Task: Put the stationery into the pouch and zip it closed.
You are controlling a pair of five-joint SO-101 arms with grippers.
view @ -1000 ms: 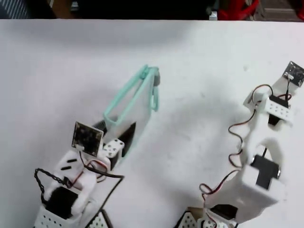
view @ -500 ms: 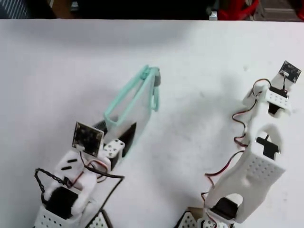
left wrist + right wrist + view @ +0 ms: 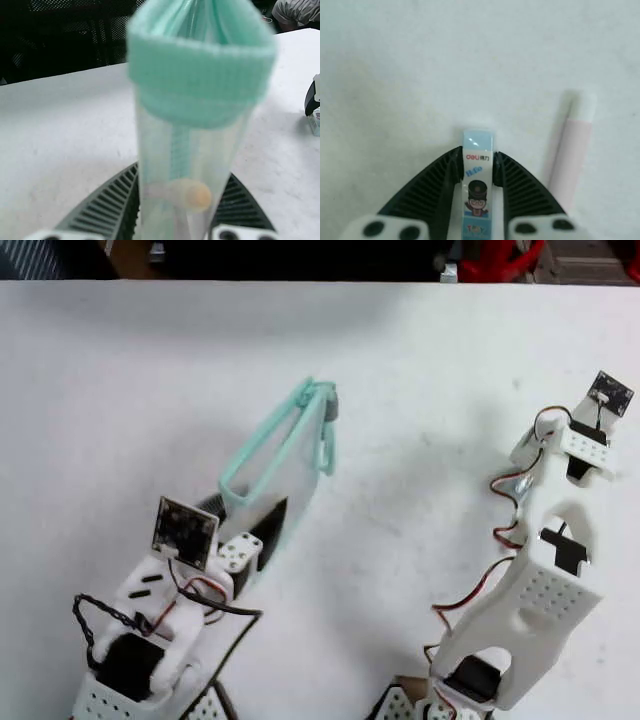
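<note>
A white counter [image 3: 120,360] runs back to a dark strip of room. At the left, the left gripper [image 3: 258,530] is clamped on the near end of the pouch [image 3: 280,455], a clear one with mint-green trim, which stands on edge and reaches away from the arm. Its green-edged mouth looks open, and something pale and round shows through its wall, too unclear to name. Well apart at the right, the right gripper [image 3: 478,152] is low over the counter and closed on a small eraser [image 3: 478,142], with a pink pen [image 3: 572,150] lying just beside it. By my reading the task is at an early stage. The eraser is grasped but has yet to cross to the pouch, the pen is untouched, and the zipping remains. Compared with a second ago, the right arm's nearer links have swung into a different pose. Its wrist has barely shifted, and the left arm and pouch have stayed put.
</note>
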